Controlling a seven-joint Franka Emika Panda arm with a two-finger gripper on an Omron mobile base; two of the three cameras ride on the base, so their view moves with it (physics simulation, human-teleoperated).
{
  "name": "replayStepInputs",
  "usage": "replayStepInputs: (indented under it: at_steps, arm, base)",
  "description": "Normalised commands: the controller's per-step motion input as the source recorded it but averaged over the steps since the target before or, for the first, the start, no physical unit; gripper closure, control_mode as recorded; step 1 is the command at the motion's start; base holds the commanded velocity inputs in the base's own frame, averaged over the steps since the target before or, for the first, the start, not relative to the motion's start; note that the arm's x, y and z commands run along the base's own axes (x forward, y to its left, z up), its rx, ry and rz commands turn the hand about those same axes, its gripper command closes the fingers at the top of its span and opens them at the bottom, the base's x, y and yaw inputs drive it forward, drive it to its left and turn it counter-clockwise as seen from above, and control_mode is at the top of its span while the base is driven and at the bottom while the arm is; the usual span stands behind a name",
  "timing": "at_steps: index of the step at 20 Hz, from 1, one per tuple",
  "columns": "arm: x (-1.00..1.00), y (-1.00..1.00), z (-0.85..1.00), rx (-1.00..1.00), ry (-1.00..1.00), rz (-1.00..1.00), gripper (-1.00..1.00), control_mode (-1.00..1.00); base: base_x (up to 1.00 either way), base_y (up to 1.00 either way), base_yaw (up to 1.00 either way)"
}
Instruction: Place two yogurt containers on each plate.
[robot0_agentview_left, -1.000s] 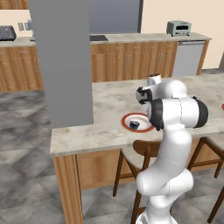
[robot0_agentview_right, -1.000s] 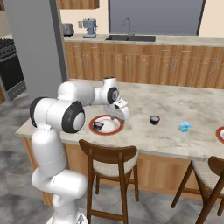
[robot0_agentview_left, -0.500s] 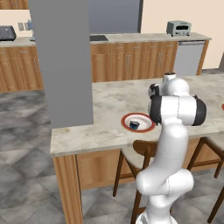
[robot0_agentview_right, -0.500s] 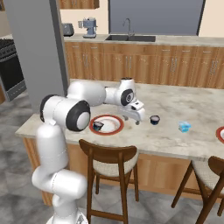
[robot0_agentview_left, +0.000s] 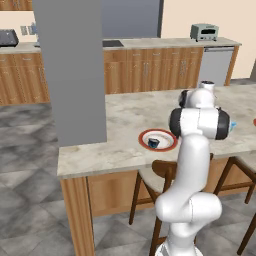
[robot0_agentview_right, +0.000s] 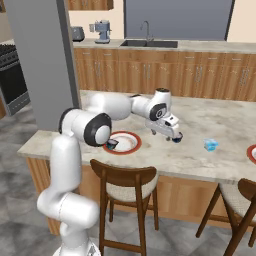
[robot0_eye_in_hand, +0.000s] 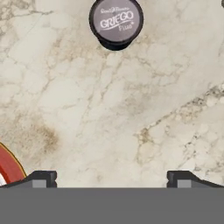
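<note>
My gripper (robot0_eye_in_hand: 112, 179) hangs open over the marble island with bare stone between its fingertips (robot0_eye_in_hand: 41, 178). In the hand view a dark round yogurt container (robot0_eye_in_hand: 116, 22) with a grey "Griego" top stands ahead of the fingers, apart from them. From the right base view the gripper (robot0_agentview_right: 171, 135) hovers just left of that spot. To its left lies a red-rimmed white plate (robot0_agentview_right: 135, 148) (robot0_agentview_left: 145, 136) carrying one dark yogurt container (robot0_agentview_right: 111, 144) (robot0_agentview_left: 153, 143). A light blue boxy container (robot0_agentview_right: 211, 145) sits to the right. A second plate (robot0_agentview_right: 251, 153) shows at the right edge.
Wooden stools (robot0_agentview_right: 127, 182) stand against the island's near side. A tall grey pillar (robot0_agentview_left: 70, 75) rises at the island's left end. The back counter holds a sink (robot0_agentview_right: 147, 42) and a toaster (robot0_agentview_left: 204, 31).
The arm has swung right, from above the left plate to just short of the lone dark cup. The gripper stayed open. Nothing on the island moved.
</note>
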Motion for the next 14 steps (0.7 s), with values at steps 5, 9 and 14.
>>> replayStepInputs:
  at_steps: [5,9,14]
  arm:
    - [0.28,-0.34,-0.1,0.0,0.0,0.1,-1.0,-1.0]
    - [0.25,-0.22,-0.18,0.0,-0.02,0.08,-1.0,-1.0]
    - [0.3,-0.09,-0.19,0.0,0.0,0.11,-1.0,-1.0]
  base:
    - [0.0,0.0,0.0]
    - [0.0,0.0,0.0]
    - [0.0,0.0,0.0]
